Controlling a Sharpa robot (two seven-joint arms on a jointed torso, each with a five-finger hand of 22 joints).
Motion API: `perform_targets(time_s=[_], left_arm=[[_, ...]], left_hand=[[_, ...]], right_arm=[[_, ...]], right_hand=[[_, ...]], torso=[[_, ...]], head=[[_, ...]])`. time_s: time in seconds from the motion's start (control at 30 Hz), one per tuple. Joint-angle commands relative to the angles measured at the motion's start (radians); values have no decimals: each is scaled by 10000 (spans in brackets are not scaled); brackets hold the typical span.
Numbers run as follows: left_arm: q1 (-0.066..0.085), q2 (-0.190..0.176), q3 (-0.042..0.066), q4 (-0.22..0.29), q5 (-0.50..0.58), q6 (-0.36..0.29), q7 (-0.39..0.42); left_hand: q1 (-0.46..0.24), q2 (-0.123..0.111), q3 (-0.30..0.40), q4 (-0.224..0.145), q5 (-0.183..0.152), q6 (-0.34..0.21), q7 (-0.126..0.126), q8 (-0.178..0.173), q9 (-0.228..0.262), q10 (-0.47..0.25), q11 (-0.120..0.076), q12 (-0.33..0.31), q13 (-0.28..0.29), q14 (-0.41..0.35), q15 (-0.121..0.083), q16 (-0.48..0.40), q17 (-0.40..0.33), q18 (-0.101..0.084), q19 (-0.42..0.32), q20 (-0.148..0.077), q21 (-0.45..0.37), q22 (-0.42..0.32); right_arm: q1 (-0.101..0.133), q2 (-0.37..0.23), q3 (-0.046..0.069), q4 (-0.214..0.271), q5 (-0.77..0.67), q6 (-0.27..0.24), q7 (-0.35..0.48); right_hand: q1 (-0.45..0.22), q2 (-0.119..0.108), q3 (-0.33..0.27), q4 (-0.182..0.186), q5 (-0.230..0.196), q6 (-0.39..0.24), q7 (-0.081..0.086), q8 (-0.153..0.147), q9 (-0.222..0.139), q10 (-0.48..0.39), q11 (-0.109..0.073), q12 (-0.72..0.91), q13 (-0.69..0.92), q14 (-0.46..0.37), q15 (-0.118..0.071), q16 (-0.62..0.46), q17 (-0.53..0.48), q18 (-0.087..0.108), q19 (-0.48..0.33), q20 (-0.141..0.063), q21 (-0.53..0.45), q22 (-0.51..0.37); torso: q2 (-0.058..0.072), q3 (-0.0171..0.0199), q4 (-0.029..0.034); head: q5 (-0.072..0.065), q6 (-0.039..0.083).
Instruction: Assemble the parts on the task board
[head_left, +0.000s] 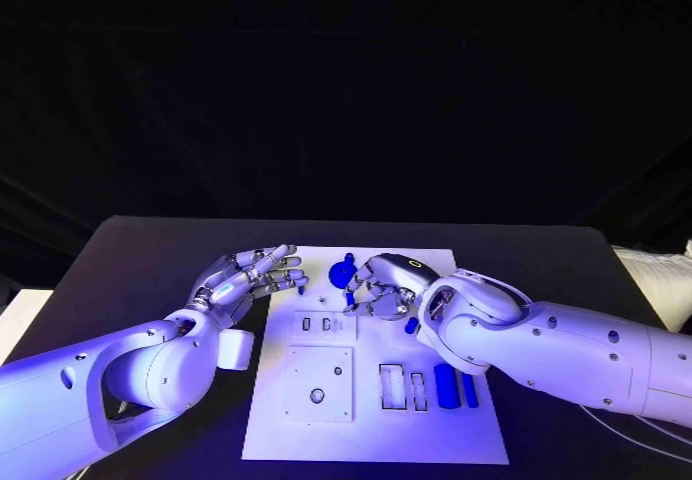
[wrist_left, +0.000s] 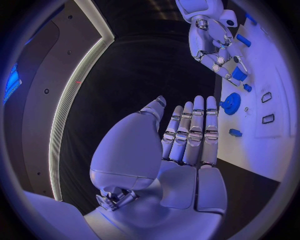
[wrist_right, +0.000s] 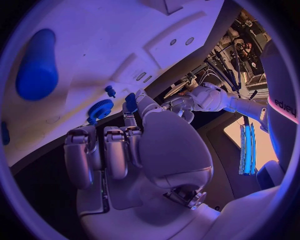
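Left hand (wrist_left: 187, 145) flat, fingers apart, empty — right hand (wrist_right: 134, 145) pinching a small blue part (wrist_right: 130, 102), clear from its wrist view.

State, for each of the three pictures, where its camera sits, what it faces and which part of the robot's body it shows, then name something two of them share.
Head view: on the robot's head, looking down at the task board; both arms, left hand and right hand show.
Left wrist view: behind the left hand, facing the board's edge, with the right hand beyond.
Right wrist view: behind the right hand, facing the board.
Shared: the blue gear-like part appears in both wrist views.
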Motion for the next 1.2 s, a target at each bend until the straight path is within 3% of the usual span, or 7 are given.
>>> perform_targets(time_s=[0.03,0.33,0.6,1.2], left_arm=[[0,19,6,-5,29,230,178],[0,18,6,-2,29,239,152],[1,23,6,26,29,237,58],[0,14,5,39,29,200,-29]], left_hand=[[63,5,-6,-65,-35,39,8,-35,6,36,19,-48,-4,58,43,-67,12,133,69,25,-56,-13],[64,3,-5,-70,-36,43,7,-36,6,40,17,-50,-3,61,41,-68,14,133,72,24,-57,-14],[60,-6,-9,-76,-40,40,18,-43,4,36,22,-59,-5,60,42,-74,14,132,72,24,-60,-18],[53,-12,-11,-80,-42,33,28,-54,2,29,29,-71,-7,55,46,-84,14,131,71,25,-65,-22]], right_arm=[[-105,168,-18,-13,-869,264,-364],[-297,532,-38,-109,-1322,455,-435],[-342,744,-43,-267,-1558,543,-491],[-477,810,-52,-348,-2239,653,-788]], right_hand=[[-108,18,-36,26,-2,483,-372,122,1,709,-9,29,2205,1063,-64,62,2628,-142,1047,-75,62,2630],[-145,-6,-55,36,-8,469,-360,109,-3,695,0,-9,2187,1063,-57,62,2628,-142,1047,-71,62,2630],[-197,-45,-82,48,-16,435,-340,81,-13,695,15,-10,2188,1063,-44,62,2628,-142,1047,-63,62,2630],[-333,-256,-188,55,-37,123,-176,-151,-100,577,150,-303,2055,1063,62,62,2628,-135,1032,19,48,2602]], torso=[[-6,-6,3],[1,14,4],[4,7,15],[0,15,5]], head=[[9,-71],[23,-115],[26,-140],[50,-200]])
